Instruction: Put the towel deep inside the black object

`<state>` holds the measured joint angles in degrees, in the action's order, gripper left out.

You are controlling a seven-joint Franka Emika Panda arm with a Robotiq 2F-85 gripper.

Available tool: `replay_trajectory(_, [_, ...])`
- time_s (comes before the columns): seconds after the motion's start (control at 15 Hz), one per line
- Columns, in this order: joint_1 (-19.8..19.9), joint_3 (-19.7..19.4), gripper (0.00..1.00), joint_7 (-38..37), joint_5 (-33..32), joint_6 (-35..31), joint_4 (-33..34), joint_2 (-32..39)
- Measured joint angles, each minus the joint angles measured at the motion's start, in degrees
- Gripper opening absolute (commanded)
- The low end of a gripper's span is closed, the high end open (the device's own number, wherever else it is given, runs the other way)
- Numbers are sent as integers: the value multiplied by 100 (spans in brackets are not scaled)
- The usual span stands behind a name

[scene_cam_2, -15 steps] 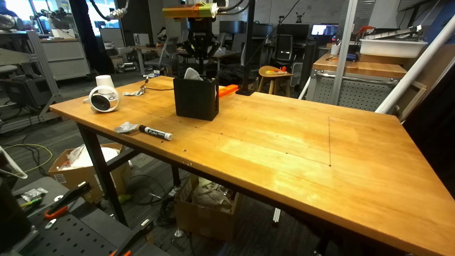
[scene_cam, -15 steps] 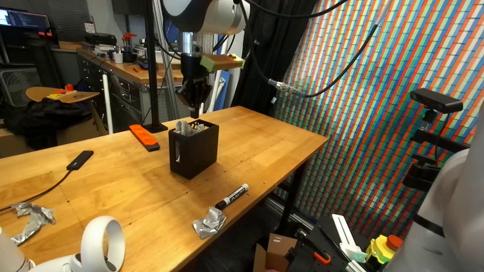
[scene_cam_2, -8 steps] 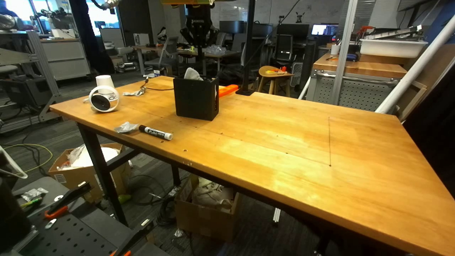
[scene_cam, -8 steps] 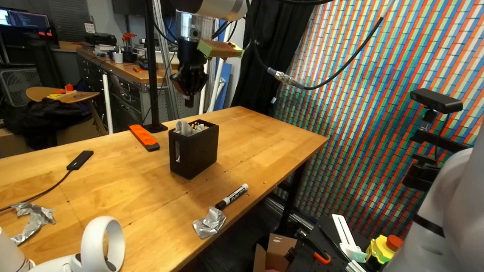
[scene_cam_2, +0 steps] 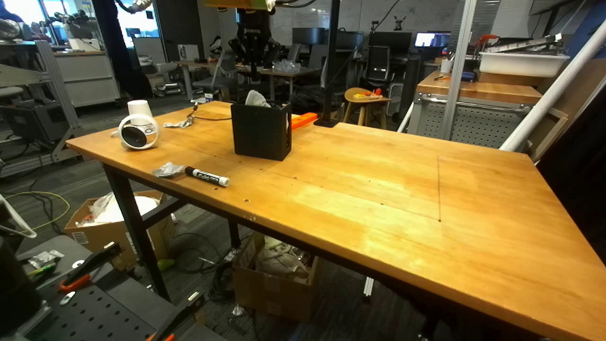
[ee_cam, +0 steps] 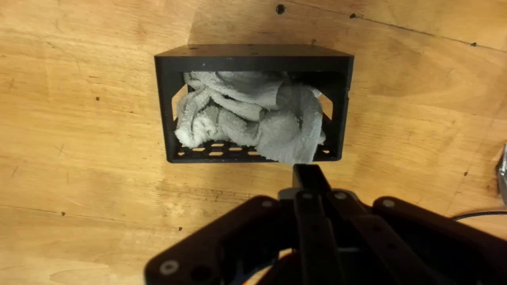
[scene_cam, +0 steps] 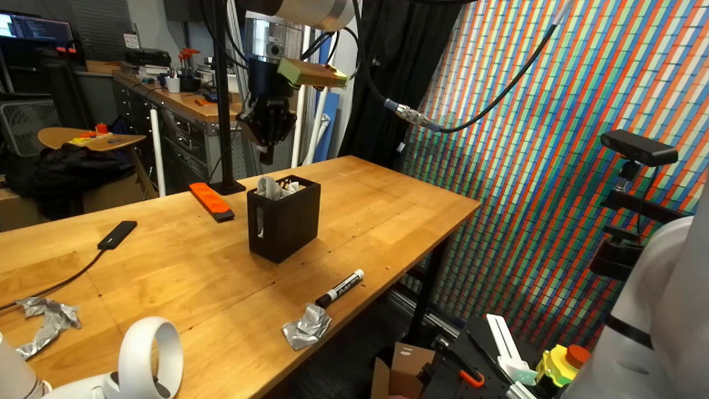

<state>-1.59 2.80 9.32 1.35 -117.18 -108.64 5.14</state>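
Note:
The black object is an open-topped box (scene_cam: 298, 215) standing upright on the wooden table; it also shows in an exterior view (scene_cam_2: 260, 132) and the wrist view (ee_cam: 253, 63). A light grey towel (ee_cam: 289, 130) lies bunched inside it. One end of the towel sticks up above the rim in both exterior views (scene_cam: 267, 188) (scene_cam_2: 256, 99). My gripper (scene_cam: 267, 159) hangs above the box, apart from the towel. Its fingers are together with nothing between them. In the wrist view the gripper (ee_cam: 311, 168) tip shows by the box's lower rim.
An orange and black tool (scene_cam: 211, 201) lies beside a black post (scene_cam: 224, 111) behind the box. A marker (scene_cam: 339, 288) and crumpled foil (scene_cam: 307, 327) lie near the table edge. A white controller (scene_cam_2: 138, 132) and a cabled black hub (scene_cam: 117, 235) are on the table.
My gripper first rises away from the box, then shifts left in both exterior views and dips slightly in one of them. It stays shut. The box and towel have not moved.

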Motion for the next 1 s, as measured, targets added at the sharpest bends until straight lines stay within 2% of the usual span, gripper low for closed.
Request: replay_trajectory(1.0, [-10,29,0,0,1,86,-77,324])
